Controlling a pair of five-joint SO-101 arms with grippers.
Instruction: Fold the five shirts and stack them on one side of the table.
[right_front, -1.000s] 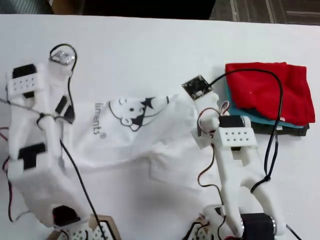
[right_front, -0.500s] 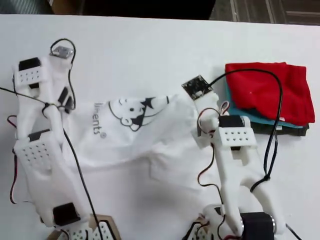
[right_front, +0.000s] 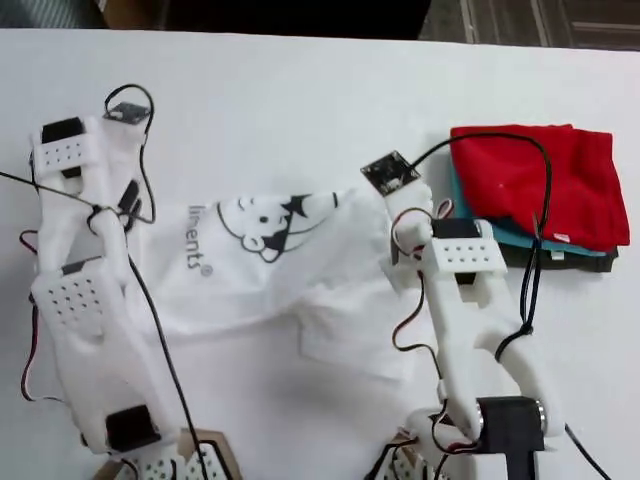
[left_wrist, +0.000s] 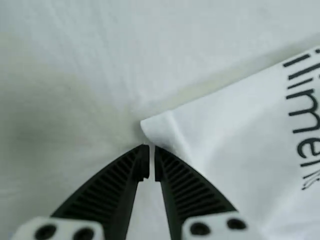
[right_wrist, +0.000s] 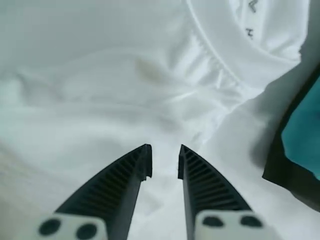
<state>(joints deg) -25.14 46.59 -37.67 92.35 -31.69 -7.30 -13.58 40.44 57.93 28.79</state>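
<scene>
The left end effector (left_wrist: 149, 162), nearly pressed together and empty, sits just beside a corner of the white shirt (right_front: 270, 270) at frame centre. The right end effector (right_wrist: 164, 162), slightly spread, hovers over the shirt near the folded stack (right_front: 540, 200) at right.

Tabletop (right_front: 300, 90) beyond the white shirt (right_front: 290, 290) gives room; folded stack (right_front: 535, 185) crowds right arm (right_front: 465, 300)
</scene>
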